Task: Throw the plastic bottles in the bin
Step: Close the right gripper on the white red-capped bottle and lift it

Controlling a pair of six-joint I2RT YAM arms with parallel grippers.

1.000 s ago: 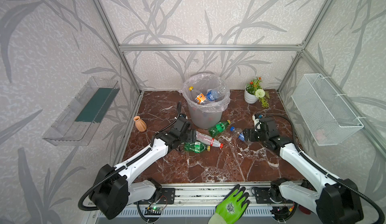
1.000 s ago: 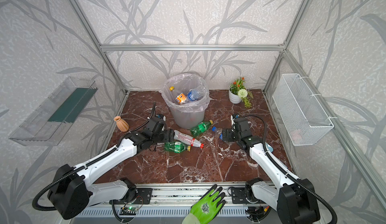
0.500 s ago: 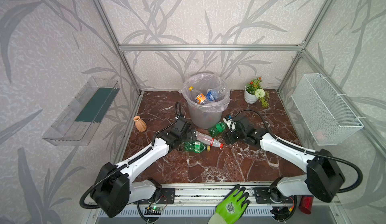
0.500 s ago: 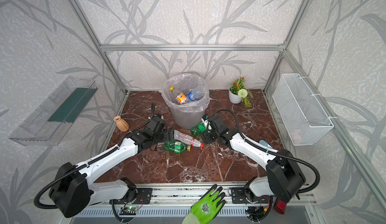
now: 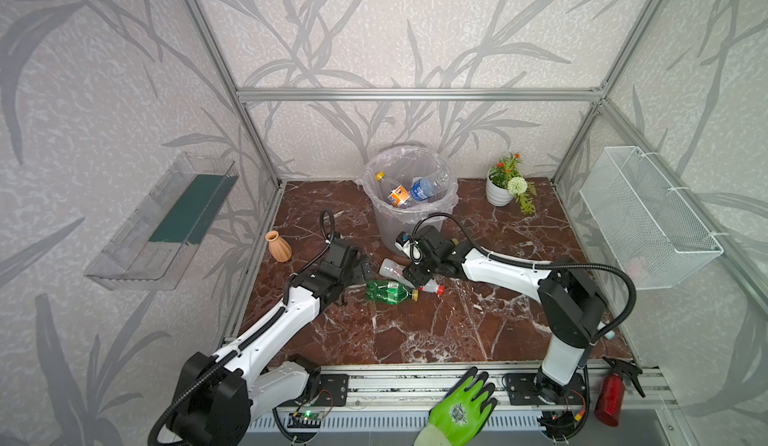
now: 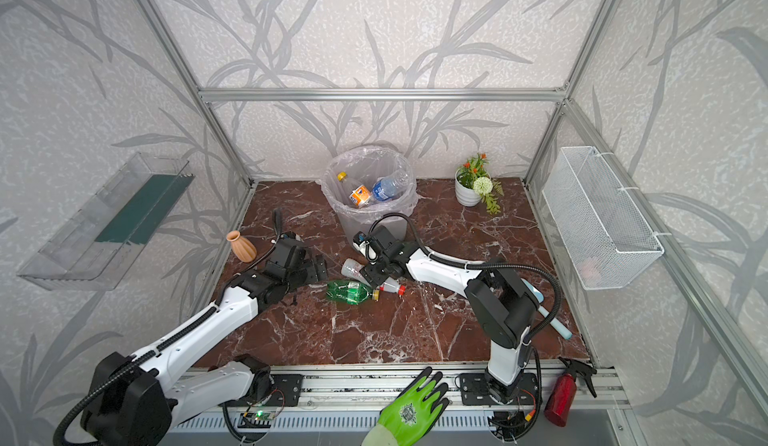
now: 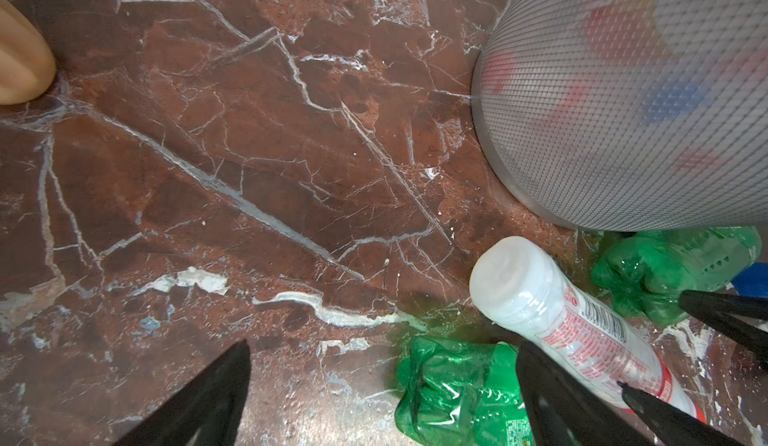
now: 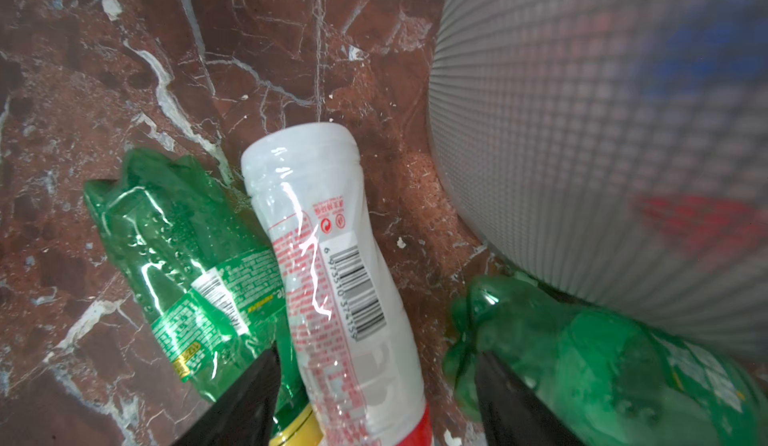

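4 plastic bottles lie loose on the red marble floor (image 5: 415, 340), all bunched at about 6 o'clock from the grey bin (image 5: 388, 225), which stands at 12 o'clock on the floor. 2 more are already inside it: an orange-label bottle (image 5: 398, 193) and a blue-label bottle (image 5: 424, 186).

The milky-white bottle (image 8: 332, 265) with the red cap lies on its side. The right gripper (image 5: 419, 275) is down over it, jaws partly apart with 1 finger on each side, and not clamped from what the right wrist view shows. A green bottle with a yellow cap (image 5: 388, 291) lies right up against it, at its 7 o'clock. A second green bottle (image 8: 582, 356) is tucked against the bin's base.

The left gripper (image 5: 362, 267) hangs at 9 o'clock of the pile, jaws spread wide, holding nothing.
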